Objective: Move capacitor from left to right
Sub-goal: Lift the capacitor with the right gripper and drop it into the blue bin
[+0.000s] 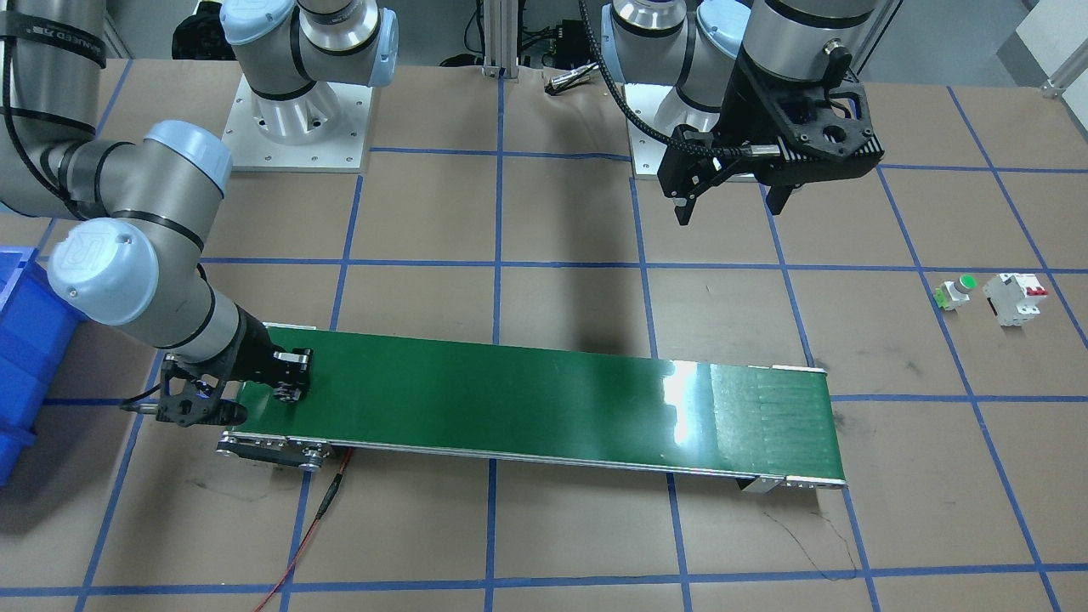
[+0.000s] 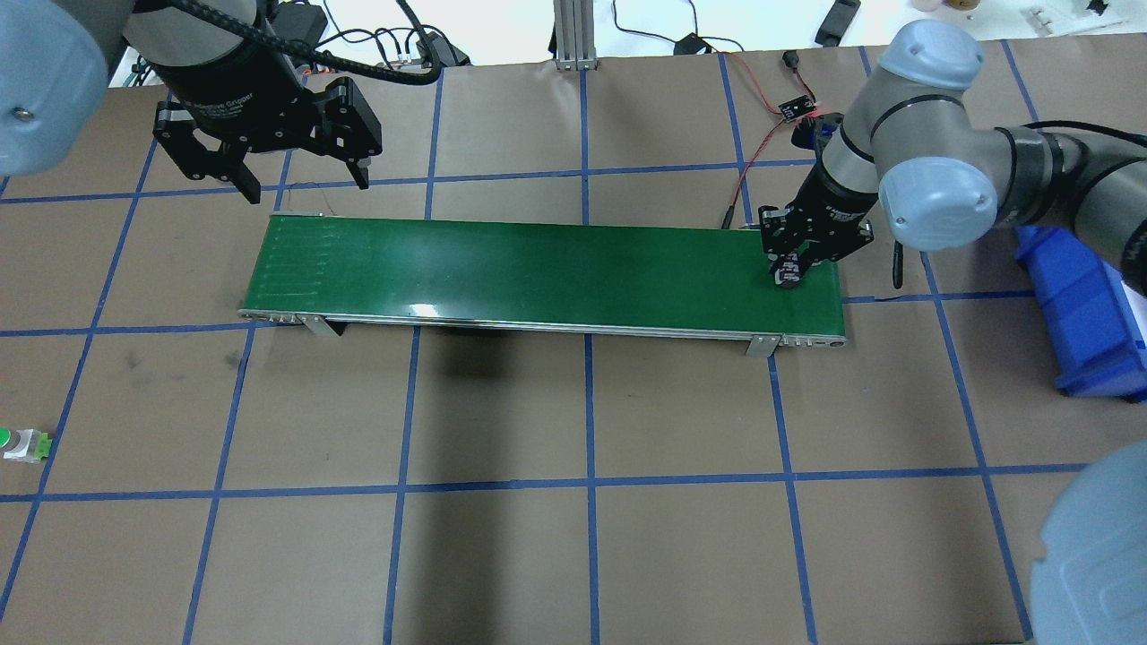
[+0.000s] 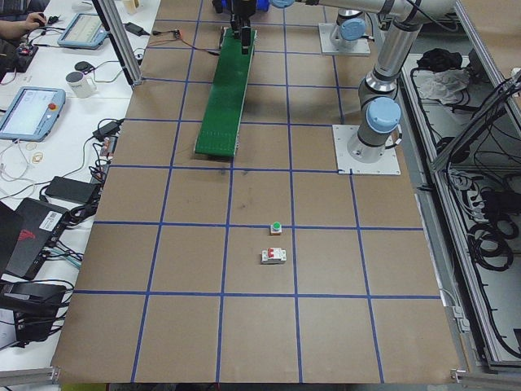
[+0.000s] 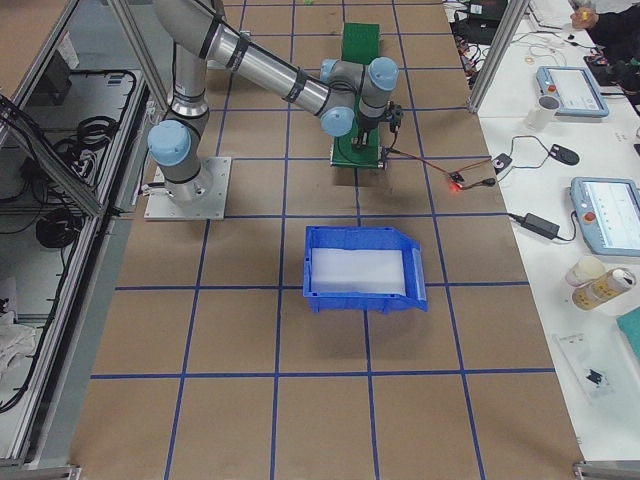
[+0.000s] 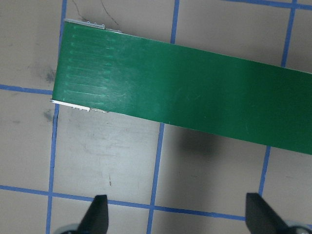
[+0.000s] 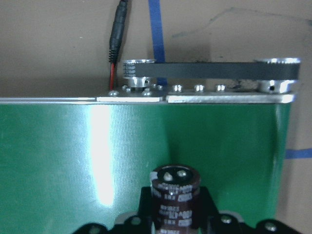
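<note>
- Dark-bodied with a metallic end, the capacitor (image 6: 175, 192) appears clamped in the right gripper (image 2: 792, 273) over the right end of the green belt (image 2: 538, 264).
- In the right wrist view its long axis runs up-frame toward the pulley edge.
- The blue bin (image 2: 1089, 322) lies further right, nearest this arm.
- The left gripper (image 2: 305, 186) hangs wide and empty.
- Overhead, the capacitor is barely a speck.

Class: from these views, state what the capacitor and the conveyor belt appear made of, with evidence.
The capacitor has a dark glossy sleeve with pale print, probably plastic; shiny spots on its end look metallic. The conveyor belt is smooth, glare-streaked green, likely rubber or PVC.
</note>
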